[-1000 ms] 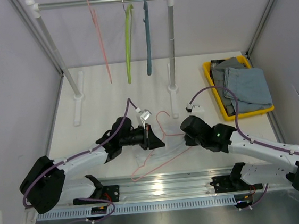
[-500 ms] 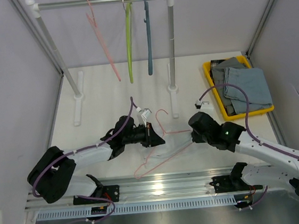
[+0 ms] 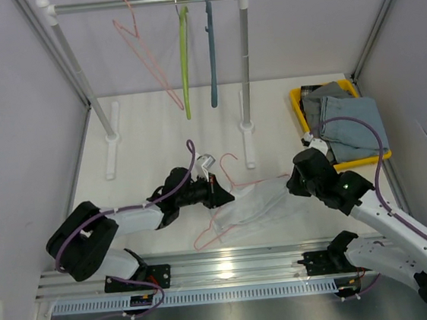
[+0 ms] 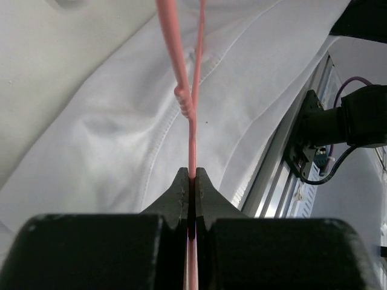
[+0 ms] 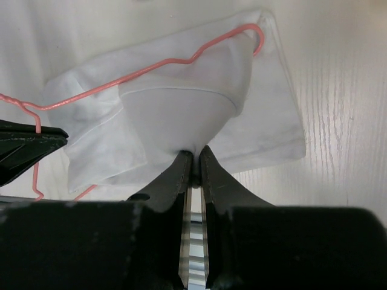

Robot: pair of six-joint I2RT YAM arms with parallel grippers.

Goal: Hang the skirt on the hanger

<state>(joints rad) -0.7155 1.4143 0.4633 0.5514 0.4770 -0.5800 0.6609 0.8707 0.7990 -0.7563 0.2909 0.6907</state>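
The left gripper [image 4: 192, 181] clamps the pink hanger [image 4: 184, 103] (by its wire); the right gripper [image 5: 194, 162] pinches the white skirt [image 5: 175, 115] taut.

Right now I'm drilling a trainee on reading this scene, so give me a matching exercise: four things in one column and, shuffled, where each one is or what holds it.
Things:
1. pink hanger on the table
2. white skirt
3. green hanger
4. folded clothes

Place or state:
A. hangs on the rail
B. lies in the yellow tray
C. pinched by the right gripper
D. clamped by the left gripper

Pairs: 1-D, 2-C, 3-A, 4-B.
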